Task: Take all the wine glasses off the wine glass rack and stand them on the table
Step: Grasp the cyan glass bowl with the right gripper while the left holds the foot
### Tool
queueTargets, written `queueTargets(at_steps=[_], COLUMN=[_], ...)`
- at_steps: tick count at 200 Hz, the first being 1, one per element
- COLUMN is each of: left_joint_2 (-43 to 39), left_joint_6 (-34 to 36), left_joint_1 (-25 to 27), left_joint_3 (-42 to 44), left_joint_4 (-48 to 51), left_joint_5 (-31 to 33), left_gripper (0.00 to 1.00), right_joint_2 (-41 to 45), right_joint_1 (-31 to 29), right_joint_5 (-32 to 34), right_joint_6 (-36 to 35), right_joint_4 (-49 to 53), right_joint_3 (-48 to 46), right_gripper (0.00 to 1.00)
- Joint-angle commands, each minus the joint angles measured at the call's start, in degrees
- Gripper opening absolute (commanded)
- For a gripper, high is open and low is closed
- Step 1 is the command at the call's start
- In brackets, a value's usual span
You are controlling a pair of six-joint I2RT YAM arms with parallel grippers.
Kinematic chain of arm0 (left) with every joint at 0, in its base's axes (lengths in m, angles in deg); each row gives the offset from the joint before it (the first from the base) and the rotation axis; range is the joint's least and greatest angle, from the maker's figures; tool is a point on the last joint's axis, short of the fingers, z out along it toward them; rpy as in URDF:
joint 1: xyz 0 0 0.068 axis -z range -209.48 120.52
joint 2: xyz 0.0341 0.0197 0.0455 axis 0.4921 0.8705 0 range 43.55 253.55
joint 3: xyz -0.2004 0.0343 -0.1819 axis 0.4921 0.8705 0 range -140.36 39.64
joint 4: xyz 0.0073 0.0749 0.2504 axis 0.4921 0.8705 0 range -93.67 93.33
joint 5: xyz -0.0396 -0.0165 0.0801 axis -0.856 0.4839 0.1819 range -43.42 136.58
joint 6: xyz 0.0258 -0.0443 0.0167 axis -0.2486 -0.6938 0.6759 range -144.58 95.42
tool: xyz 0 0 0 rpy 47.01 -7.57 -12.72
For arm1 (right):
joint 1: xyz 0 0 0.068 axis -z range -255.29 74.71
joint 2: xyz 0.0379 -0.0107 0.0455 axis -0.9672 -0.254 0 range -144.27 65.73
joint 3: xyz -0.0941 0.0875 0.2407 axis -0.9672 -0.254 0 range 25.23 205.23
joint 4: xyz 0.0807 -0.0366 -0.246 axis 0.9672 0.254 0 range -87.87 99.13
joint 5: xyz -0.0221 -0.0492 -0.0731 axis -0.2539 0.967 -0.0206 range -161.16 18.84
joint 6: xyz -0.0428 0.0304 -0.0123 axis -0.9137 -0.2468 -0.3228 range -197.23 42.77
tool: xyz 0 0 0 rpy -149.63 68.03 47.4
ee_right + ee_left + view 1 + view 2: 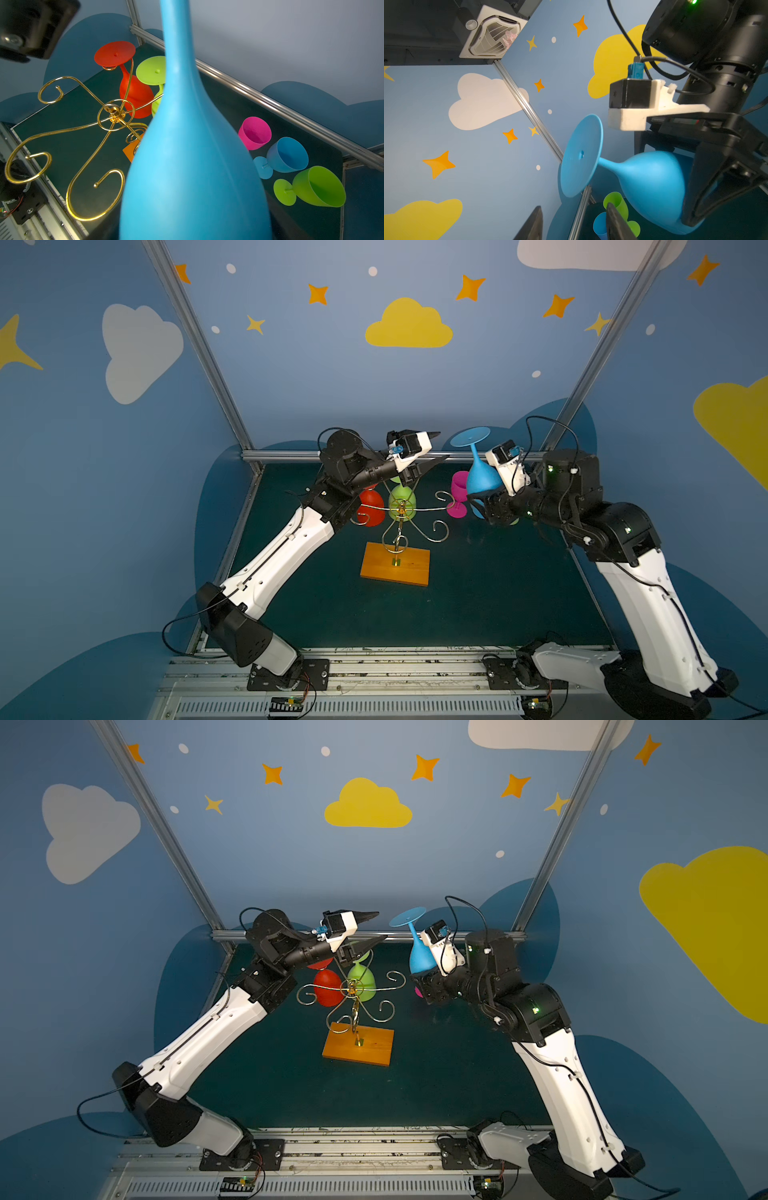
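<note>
Right end effector (482, 501) is clamped around the bowl of the blue plastic wine glass (478, 472). I'm seeing it upside down, round foot on top, stem leaning a touch. It's off to the right of the gold wire wine glass rack (401, 511), touching none of its arms and well above the dark green desk (478, 605). Left end effector (443, 444) hovers over the rack's far side, black fingers partly spread, nothing between them. On the rack, a red plastic wine glass (370, 508) and a lime-green plastic wine glass (402, 499) hang bowl-down from the scroll arms. The rack stands on its orange-brown wooden base (395, 564). In the right wrist view, near the back rail: a pink plastic glass (254, 133), then a small blue glass (287, 154) and a green glass (320, 187), both standing upright.
</note>
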Motion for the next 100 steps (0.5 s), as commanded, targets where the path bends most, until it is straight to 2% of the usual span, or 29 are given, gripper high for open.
queueTargets(at_steps=[1, 100], left_joint_2=[0.4, 1.1], left_joint_6=[2.1, 5.4], left_joint_1=[0.4, 1.7], left_joint_3=[-0.8, -0.9], left_joint_4=[-1.6, 1.3], left_joint_5=[-0.7, 0.7], left_gripper=[0.48, 0.19], right_joint_2=[-0.4, -1.8], right_joint_1=[-1.2, -4.6], right_joint_5=[-0.9, -1.0], right_joint_6=[0.7, 2.2], right_joint_4=[0.9, 1.2], right_joint_3=[1.8, 1.4], right_gripper=[0.03, 0.02])
